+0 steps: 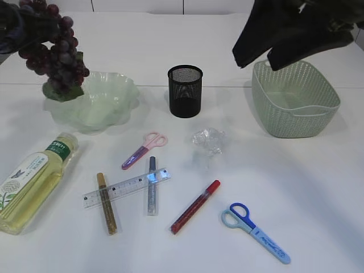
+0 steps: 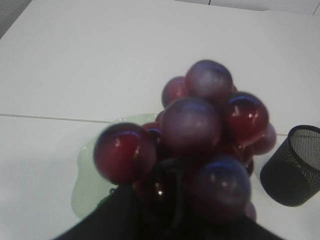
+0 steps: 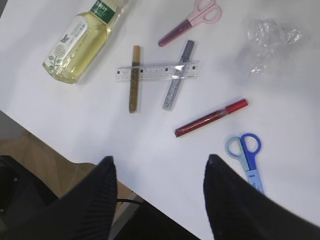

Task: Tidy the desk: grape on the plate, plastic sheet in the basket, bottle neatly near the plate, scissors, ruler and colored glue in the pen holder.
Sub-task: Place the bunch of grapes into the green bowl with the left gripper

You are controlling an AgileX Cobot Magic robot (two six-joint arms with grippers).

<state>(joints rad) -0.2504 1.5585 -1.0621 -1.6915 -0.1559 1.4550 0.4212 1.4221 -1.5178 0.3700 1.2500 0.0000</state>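
Item 1, grapes (image 1: 54, 54): we log the bunch hanging from the left gripper (image 2: 165, 220), fingers clamped on its stem end, long axis vertical, tip pointing down just over the plate's (image 1: 114, 108) left rim. Right gripper (image 3: 159, 172): fingers apart, holding nothing, raised over the basket (image 1: 296, 114). Bottle (image 1: 31, 182) lies flat at left, cap toward the plate. Ruler (image 1: 126, 187) lies across 2 glue sticks, gold (image 1: 107, 205) and silver (image 1: 152, 185); red glue (image 1: 195, 207) runs diagonally. Pink scissors (image 1: 145, 149), blue scissors (image 1: 256, 233), sheet (image 1: 209, 140) lie on the table. Holder (image 1: 185, 91) stands upright.
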